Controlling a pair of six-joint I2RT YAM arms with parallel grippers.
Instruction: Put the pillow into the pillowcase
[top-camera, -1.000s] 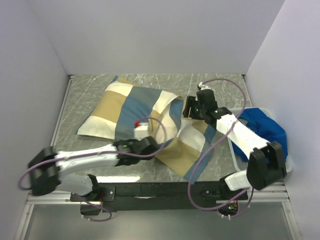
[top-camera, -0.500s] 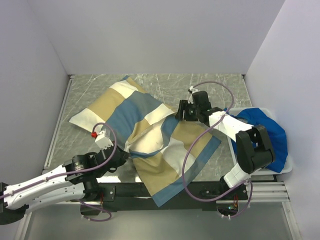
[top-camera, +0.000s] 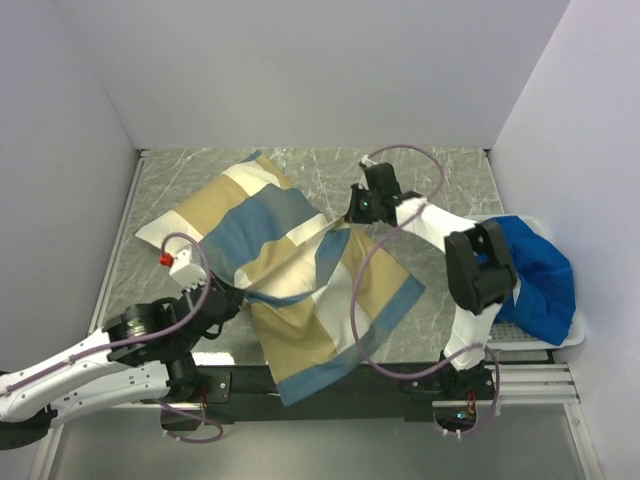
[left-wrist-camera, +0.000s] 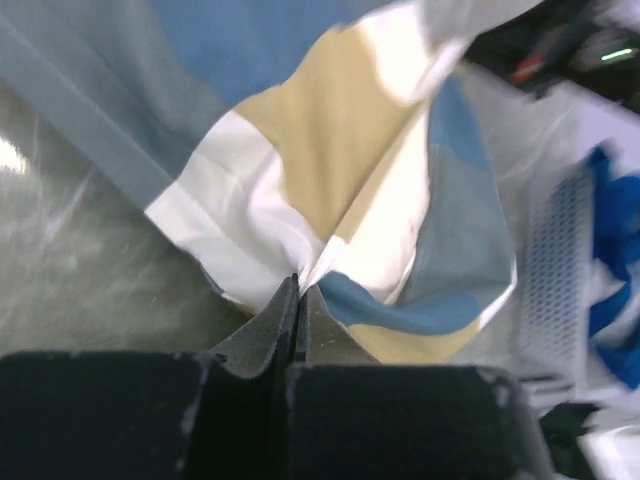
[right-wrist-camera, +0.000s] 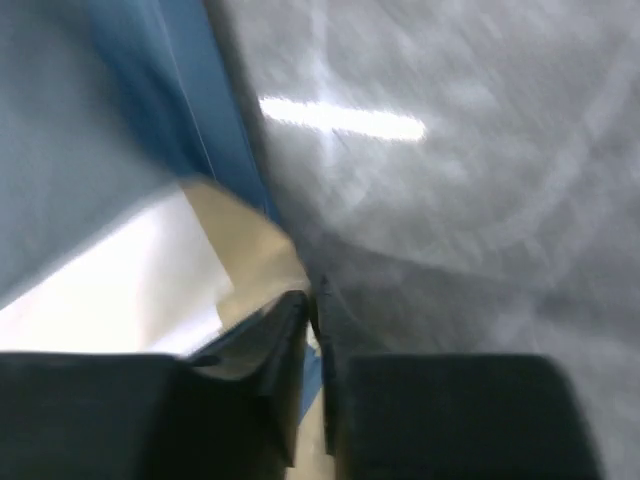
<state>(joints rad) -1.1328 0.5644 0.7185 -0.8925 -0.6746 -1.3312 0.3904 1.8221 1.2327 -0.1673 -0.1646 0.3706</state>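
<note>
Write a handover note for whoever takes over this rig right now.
Left gripper: shut on a pillowcase fold.
Right gripper: shut on its far-right edge.
The pillowcase is held up between them, the rest lying on the table.
No bare pillow shows; the case's far-left part looks stuffed, so it is probably inside.
Left to do: check it is fully in, then release.

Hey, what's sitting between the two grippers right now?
The pillowcase spans from the left gripper to the right gripper, both shut on its fabric; the top view shows it.
</note>
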